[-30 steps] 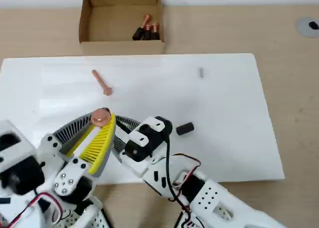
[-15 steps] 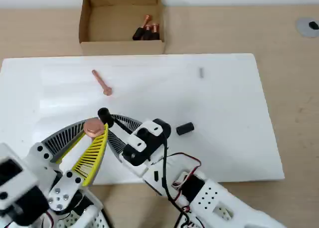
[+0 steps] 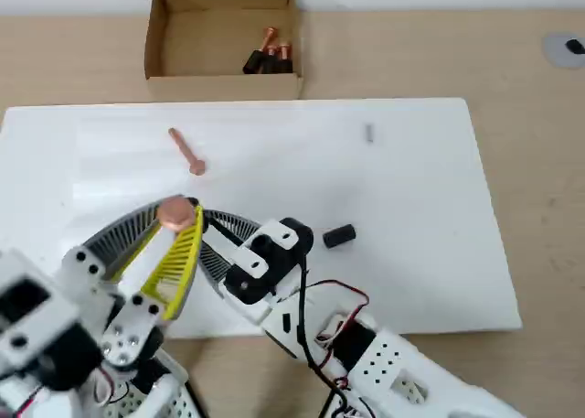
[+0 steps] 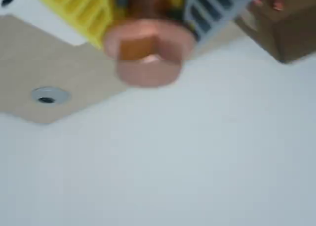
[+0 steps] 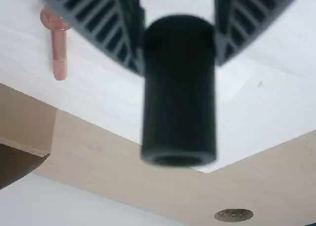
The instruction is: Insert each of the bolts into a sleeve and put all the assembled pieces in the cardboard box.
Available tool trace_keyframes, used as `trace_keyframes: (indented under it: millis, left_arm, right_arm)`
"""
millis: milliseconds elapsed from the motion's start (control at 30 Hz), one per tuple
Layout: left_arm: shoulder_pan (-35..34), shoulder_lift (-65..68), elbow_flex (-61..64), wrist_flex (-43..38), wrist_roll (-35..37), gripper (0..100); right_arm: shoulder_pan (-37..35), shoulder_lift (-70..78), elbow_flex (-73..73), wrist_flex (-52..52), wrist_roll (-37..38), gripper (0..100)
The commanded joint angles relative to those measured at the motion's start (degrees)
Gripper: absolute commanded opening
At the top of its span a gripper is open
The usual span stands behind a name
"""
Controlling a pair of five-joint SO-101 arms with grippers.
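Bolt (image 4: 148, 50) and sleeve (image 5: 178, 87) sit just beside each other over the counter (image 3: 539, 162), where the two hands meet fingertip to fingertip. The left hand (image 3: 174, 219) clamps the copper bolt with its head up and shank hidden below, so its long axis seems near upright. The right hand (image 5: 178, 33) grips the black sleeve crosswise, just on the right arm's side of the bolt head, exact tilt unclear.

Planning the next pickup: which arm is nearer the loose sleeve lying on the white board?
Right. The right arm, holding a second sleeve, lies close beside the loose sleeve, not touching it. The left arm, holding a bolt, is farther off, beyond the right arm.
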Motion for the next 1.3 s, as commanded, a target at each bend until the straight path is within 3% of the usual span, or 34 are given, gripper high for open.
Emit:
trace_keyframes:
  millis: [0,300,1267]
  left_arm:
    - [-1.23,0.84,3.16,-5.01,2.11,1]
    - [-10.37,0.84,9.05,-9.05,2.20,1]
    - [-10.46,1.10,8.35,-5.63,4.13,1]
  right_arm:
    - [-1.01,-1.45,0.13,-1.76,0.35,1.0]
    - [-1.01,-1.45,0.13,-5.80,0.44,1.0]
    - [-0.75,-1.45,0.13,-5.80,0.44,1.0]
